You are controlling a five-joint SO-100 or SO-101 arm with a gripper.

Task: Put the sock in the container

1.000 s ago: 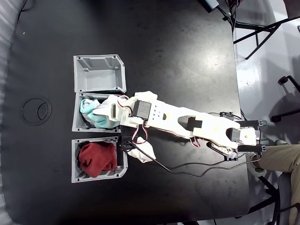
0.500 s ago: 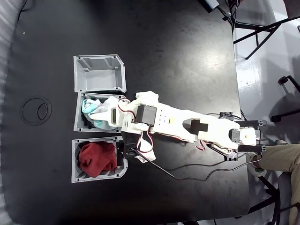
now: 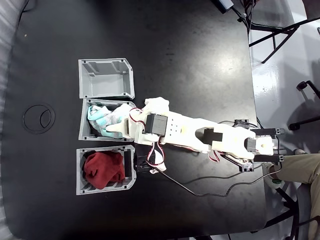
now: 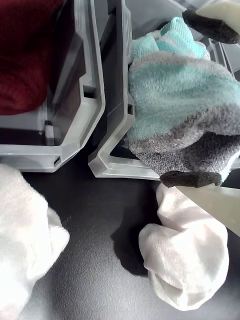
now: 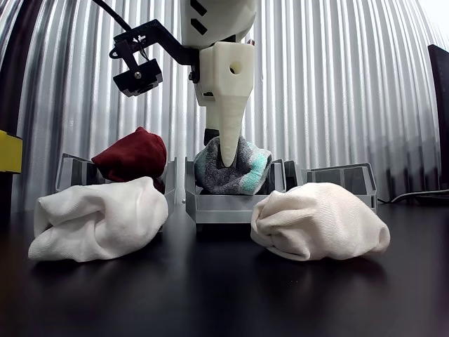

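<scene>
Since a second ago the arm has pulled back a little toward the right edge of the worktop in the fixed view, and the sock, which was half covered by the claw, now lies more exposed inside the container, the middle of three grey bins near the worktop's left edge. The loose cable has also slid lower on the worktop.

Wrist view: the gripper stands with its two dark-tipped fingers spread wide, one on each side of the sock, neither pressing into the cloth. Judged released.

Other view: the sock sits mounded above the container's low walls, with the pale finger hanging in front of it.

One plain white sock ball lies just beside the container's open side; a second sits near the neighbouring bin that holds the dark red bundle. The third bin holds nothing.

Judgement: deposit looks done; only lifting the arm clear without snagging the sock remains.
</scene>
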